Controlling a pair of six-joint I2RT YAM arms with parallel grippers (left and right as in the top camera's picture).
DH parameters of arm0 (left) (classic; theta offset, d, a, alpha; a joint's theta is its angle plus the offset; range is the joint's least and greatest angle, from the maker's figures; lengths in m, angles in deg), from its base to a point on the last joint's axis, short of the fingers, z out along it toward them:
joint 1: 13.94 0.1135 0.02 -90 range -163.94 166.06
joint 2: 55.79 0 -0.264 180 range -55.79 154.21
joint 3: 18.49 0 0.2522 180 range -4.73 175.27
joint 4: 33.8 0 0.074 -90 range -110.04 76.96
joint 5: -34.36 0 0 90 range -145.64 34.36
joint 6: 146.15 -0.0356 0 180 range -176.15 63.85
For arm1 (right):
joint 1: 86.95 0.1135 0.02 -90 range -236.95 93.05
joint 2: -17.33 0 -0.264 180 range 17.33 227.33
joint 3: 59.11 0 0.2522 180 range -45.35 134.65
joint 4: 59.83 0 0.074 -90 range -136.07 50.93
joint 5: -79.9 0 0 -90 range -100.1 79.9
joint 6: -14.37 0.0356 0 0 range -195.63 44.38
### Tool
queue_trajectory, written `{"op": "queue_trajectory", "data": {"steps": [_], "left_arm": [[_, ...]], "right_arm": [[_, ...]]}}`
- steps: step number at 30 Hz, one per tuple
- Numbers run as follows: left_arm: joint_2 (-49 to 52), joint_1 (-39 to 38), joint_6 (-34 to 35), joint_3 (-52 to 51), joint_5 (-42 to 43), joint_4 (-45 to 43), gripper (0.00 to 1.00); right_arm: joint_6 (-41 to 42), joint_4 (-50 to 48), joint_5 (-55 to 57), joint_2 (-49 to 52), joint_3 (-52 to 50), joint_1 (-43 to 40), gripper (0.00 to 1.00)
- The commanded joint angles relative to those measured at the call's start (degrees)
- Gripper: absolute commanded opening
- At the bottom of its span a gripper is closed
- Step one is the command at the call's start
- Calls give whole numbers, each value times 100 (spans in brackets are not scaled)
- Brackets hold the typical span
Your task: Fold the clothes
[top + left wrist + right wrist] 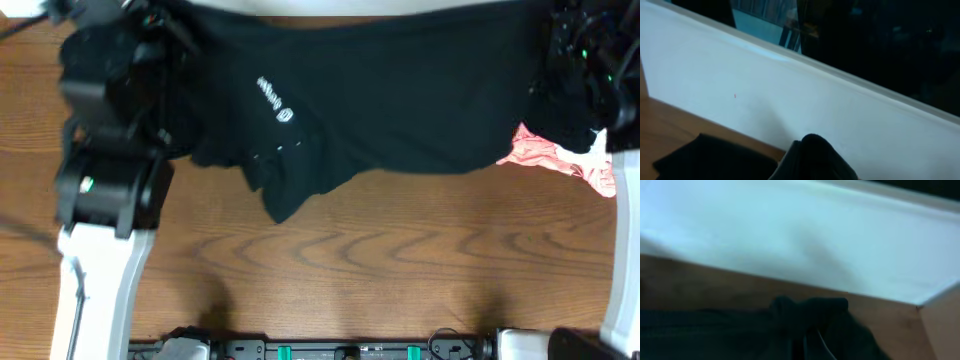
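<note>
1 black shirt (400, 100): light, limp, easily sagged. Stretched in the air above the table (400, 260), far side, pinched tight at 2 ends by left gripper (165, 45) and right gripper (565, 60). Best held by corners.

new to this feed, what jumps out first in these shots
A black shirt hangs stretched wide in the air over the far side of the wooden table, its small white logo showing left of centre. A pink and white garment peeks out at its right end.
</note>
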Motion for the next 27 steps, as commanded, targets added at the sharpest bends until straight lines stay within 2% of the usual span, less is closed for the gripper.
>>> {"op": "queue_trajectory", "data": {"steps": [1,11,16,21,27], "left_arm": [[341,42,-474,92,-205,-555,6],[702,42,-933,636,-249,-1298,6],[688,42,-946,1034,-245,-1161,6],[680,-11,-935,1150,-170,-46,6],[748,-116,-811,1106,22,2052,6]], "right_arm": [[-122,-243,173,378,103,-118,1],[-269,-1241,175,586,116,-118,1],[-269,-1379,142,586,238,-122,1],[-267,-741,-170,586,258,-122,1],[-262,713,-601,588,256,-122,1]]}}
